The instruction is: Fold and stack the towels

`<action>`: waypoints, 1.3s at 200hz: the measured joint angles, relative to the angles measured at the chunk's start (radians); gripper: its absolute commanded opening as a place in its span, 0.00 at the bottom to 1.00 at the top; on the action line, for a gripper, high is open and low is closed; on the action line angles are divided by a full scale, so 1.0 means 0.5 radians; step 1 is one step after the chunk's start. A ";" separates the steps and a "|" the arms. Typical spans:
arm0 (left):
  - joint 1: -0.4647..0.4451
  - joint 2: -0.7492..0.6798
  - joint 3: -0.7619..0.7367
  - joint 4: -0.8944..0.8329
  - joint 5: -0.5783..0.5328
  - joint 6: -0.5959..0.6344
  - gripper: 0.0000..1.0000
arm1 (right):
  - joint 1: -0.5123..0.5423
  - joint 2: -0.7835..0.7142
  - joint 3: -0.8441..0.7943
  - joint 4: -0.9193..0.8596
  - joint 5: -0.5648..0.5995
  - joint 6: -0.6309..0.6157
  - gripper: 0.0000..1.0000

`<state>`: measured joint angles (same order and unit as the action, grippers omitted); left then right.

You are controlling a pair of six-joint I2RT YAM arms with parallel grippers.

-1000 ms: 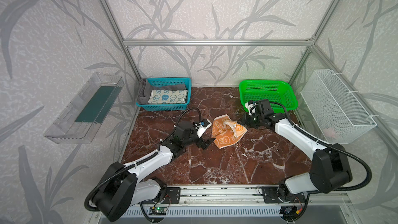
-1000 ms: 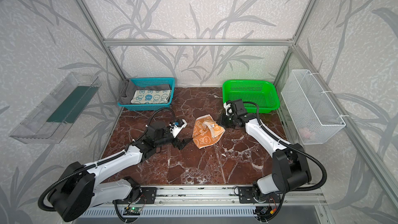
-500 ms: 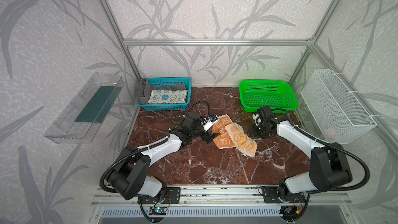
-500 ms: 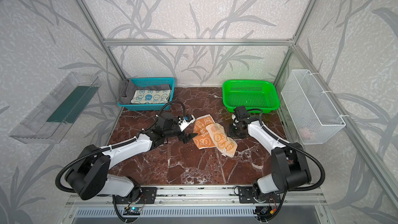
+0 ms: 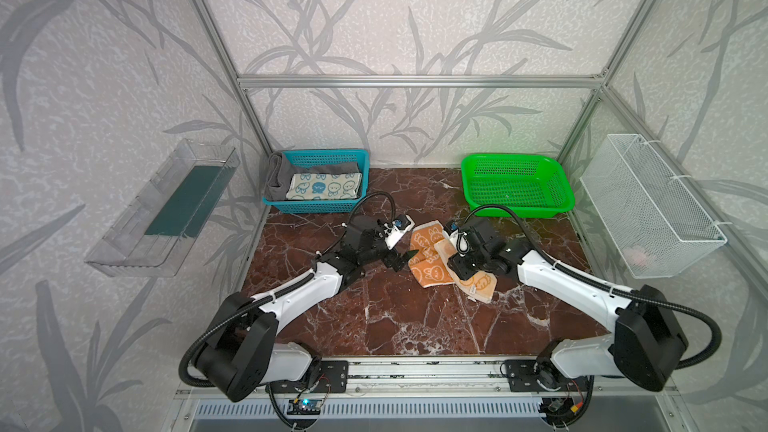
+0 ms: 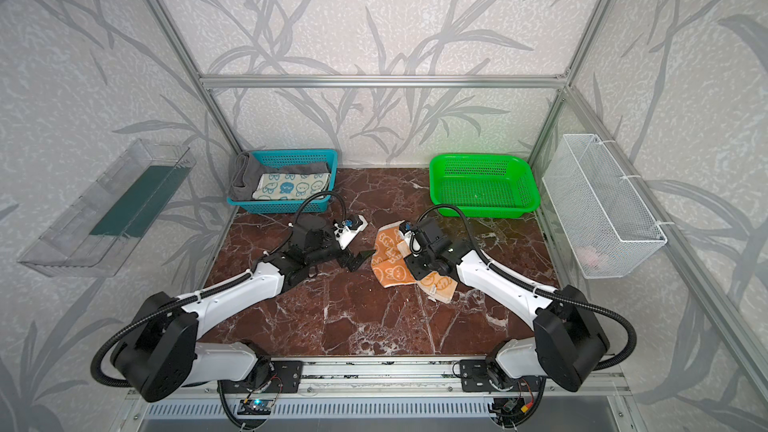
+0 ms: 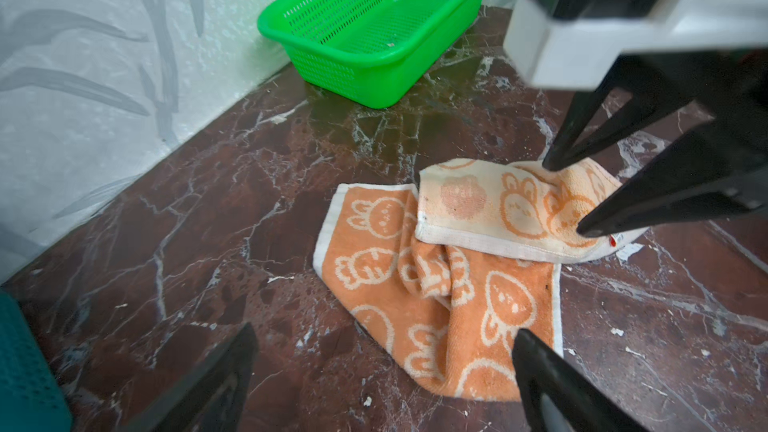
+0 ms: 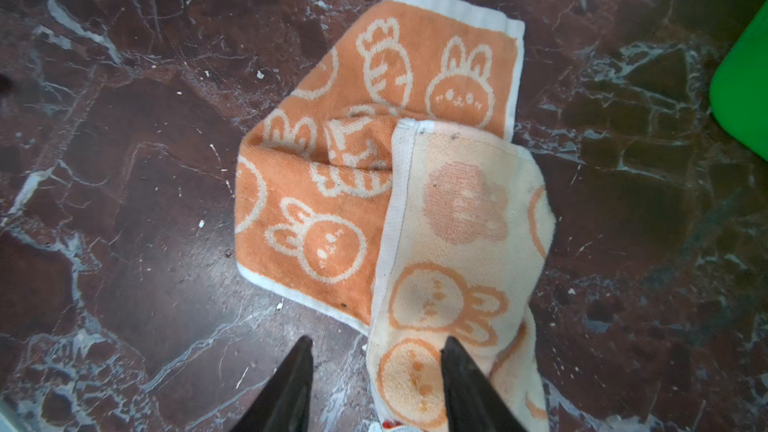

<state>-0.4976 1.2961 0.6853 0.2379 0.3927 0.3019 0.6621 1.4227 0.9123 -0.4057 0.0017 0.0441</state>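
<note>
My left claw [image 7: 384,330] stood wide open, well above the table [image 5: 395,317]. Its tips were just left of the orange towel [image 5: 430,272] and held nothing. My right claw [image 8: 378,342] stood partly open, tips above the towel's right side. One finger [image 8: 465,380] hung over the cream flap [image 7: 498,205] and the other over its hem. I saw no cloth pinched between them.

The towel lay in the middle of the table, between my two claws. In both top views its long axis ran slantwise, from far left to near right. The orange bunny face lay on the left, and the paler back was folded over along the right.

Both top views hid my right claw's tips under its own body. The left wrist view showed them from the side, hovering above the flap, with a small white label [image 7: 627,249] at the hem nearby. Only the top views showed inside the blue basket [image 5: 316,203] at the far left. There a teal bunny towel [image 5: 324,187] lay on a grey towel [image 5: 276,176].

A second before, the orange towel was a bunched heap, and my right claw was up by the green basket [image 5: 519,207] at the far right. Half a second before, the towel was already spread out, with my right claw off to its right. Since then that claw had come in over the flap, and my left claw had drawn back a little from the towel's far left edge.
</note>
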 measured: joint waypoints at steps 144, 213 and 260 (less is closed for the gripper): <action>0.304 -0.464 -0.198 -0.137 0.057 -0.186 0.99 | 0.099 0.466 0.049 0.085 0.420 0.188 0.12; 0.308 -0.443 -0.198 -0.139 0.081 -0.192 0.99 | 0.099 0.463 0.074 0.062 0.417 0.183 0.43; 0.308 -0.441 -0.198 -0.147 0.096 -0.193 0.99 | 0.056 0.529 0.152 -0.035 0.342 0.259 0.21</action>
<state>-0.3435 1.0756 0.5861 0.1642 0.4408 0.2054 0.6899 1.6875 0.9882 -0.4232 0.1726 0.1738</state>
